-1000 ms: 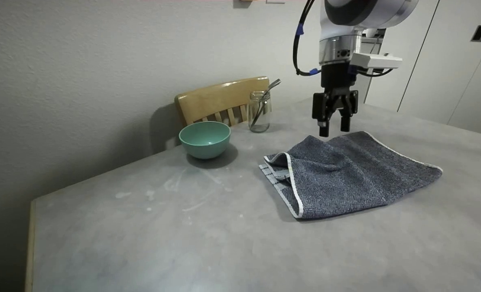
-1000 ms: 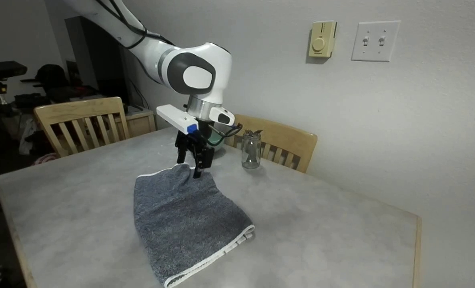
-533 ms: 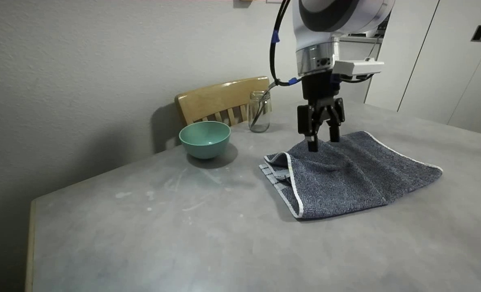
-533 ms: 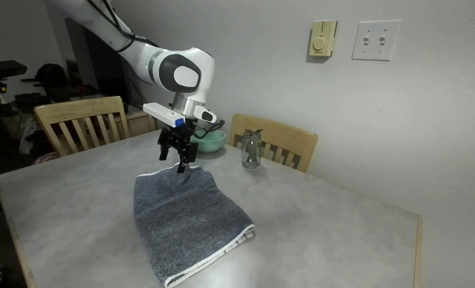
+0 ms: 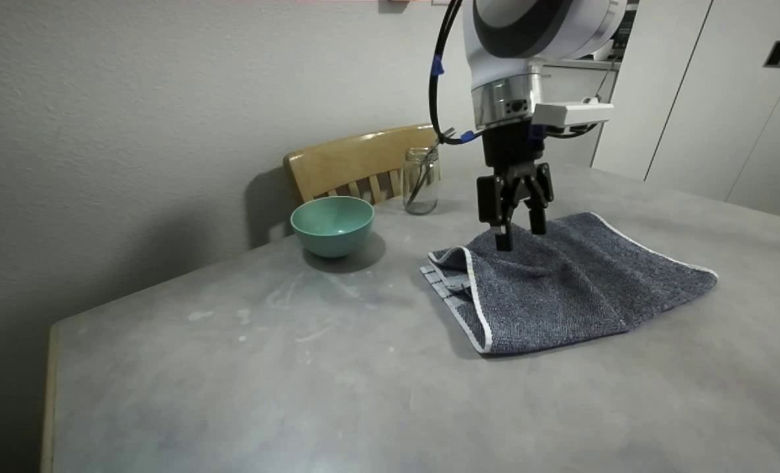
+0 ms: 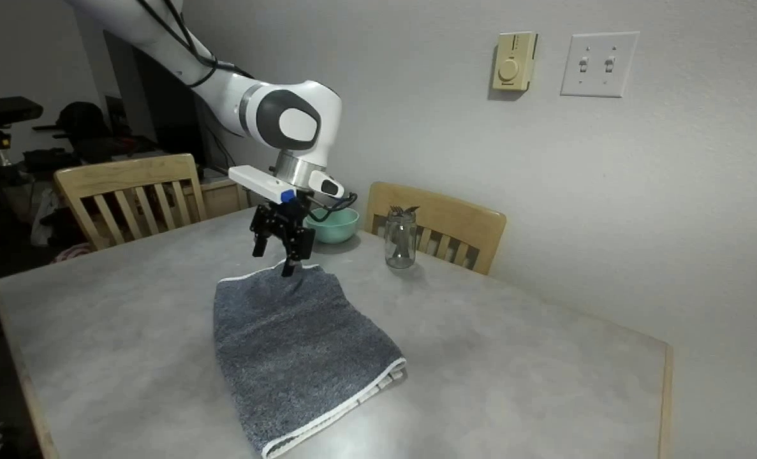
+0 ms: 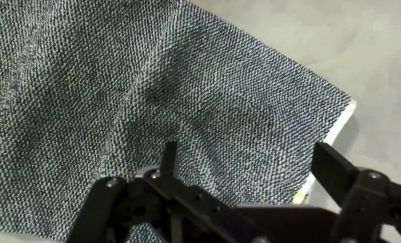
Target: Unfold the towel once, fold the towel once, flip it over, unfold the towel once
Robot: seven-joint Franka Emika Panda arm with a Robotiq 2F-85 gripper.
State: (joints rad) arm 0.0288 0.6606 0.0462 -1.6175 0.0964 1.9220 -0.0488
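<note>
The blue-grey towel (image 5: pixel 580 282) lies folded on the table, its white edging plain in both exterior views. At one end the upper layer curls up, and a lower layer with pale stripes shows beneath it. Above the towel's far part hangs my gripper (image 6: pixel 274 258), fingers pointing down and spread wide. In the wrist view the gripper (image 7: pixel 245 146) has nothing between its fingers; towel cloth (image 7: pixel 220 101) fills the background, and the right fingertip overlaps its white edge. The fingertips look close over the cloth; whether they touch it I cannot tell.
A teal bowl (image 5: pixel 332 226) and a glass jar (image 5: pixel 421 184) holding utensils stand near the wall side of the table (image 5: pixel 265 394). A wooden chair (image 5: pixel 363 161) is behind them. Another chair (image 6: pixel 132 191) stands at a table edge in an exterior view.
My gripper has come down toward the towel and moved toward the bowl's side, mostly in the first half second. Its jaws stay apart. The towel lies as before.
</note>
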